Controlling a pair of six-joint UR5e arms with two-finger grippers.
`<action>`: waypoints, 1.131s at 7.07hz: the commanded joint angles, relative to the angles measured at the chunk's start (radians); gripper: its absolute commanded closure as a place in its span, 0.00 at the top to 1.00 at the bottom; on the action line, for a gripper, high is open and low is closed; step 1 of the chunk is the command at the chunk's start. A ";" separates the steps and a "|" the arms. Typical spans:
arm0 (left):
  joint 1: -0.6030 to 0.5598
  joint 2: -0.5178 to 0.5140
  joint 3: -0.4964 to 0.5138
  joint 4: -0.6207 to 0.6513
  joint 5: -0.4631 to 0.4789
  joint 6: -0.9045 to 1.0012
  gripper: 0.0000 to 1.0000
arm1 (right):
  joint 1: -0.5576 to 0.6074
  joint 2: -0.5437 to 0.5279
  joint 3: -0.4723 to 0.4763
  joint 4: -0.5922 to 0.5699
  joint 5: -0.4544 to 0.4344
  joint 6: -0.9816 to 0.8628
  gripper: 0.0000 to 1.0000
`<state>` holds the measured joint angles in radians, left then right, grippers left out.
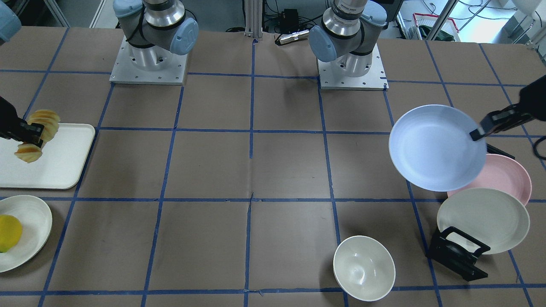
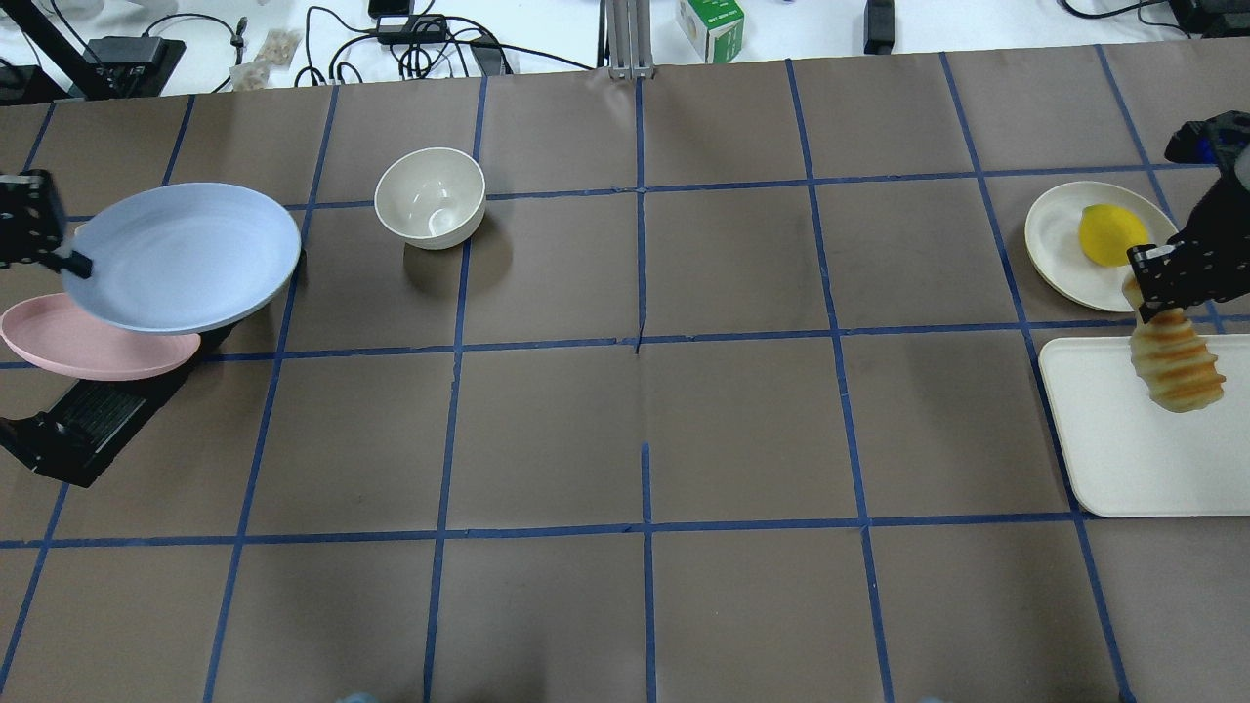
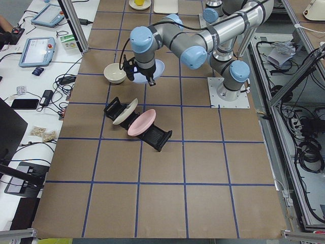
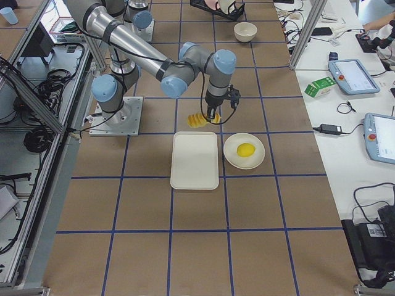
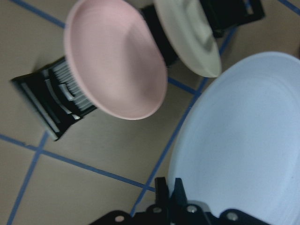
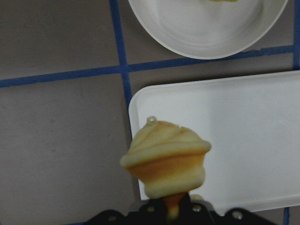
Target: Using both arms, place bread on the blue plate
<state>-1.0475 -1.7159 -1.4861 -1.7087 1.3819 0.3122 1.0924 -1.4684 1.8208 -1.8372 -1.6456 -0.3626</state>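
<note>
Both full: right gripper round bread held roughly level, left gripper pinching blue plate.

Front view: right gripper runs off the 9 o'clock edge, its fingers covering the bread mid-length. Lemon cut off at 8 o'clock. Left wrist view blurred, blue plate cropped at 4 o'clock. Black rack partly under pink plate.

The ribbed yellow-orange bread hangs from the right claw above the desk, while the left claw holds the pale-blue plate tilted aloft.
</note>
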 commanded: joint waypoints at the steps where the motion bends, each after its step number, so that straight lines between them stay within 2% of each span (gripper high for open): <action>1: -0.216 -0.017 -0.025 0.056 -0.140 -0.074 0.00 | 0.098 -0.021 -0.004 0.018 0.090 0.086 0.00; 2: -0.291 -0.034 -0.087 0.189 -0.144 -0.150 0.00 | 0.131 -0.021 -0.008 0.027 0.124 0.091 0.00; 4: -0.425 -0.106 -0.349 0.683 -0.165 -0.264 0.00 | 0.182 -0.021 -0.011 0.036 0.151 0.164 0.00; 5: -0.439 -0.134 -0.432 0.822 -0.273 -0.363 0.00 | 0.242 -0.023 -0.011 0.035 0.150 0.256 0.00; 6: -0.451 -0.169 -0.442 0.852 -0.311 -0.419 0.00 | 0.324 -0.017 -0.014 0.021 0.150 0.352 0.00; 8: -0.552 -0.256 -0.444 0.941 -0.294 -0.420 0.00 | 0.478 0.028 -0.020 -0.074 0.148 0.480 0.00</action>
<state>-1.5410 -1.9222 -1.9226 -0.8312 1.0840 -0.0962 1.4826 -1.4673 1.8038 -1.8602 -1.4961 0.0419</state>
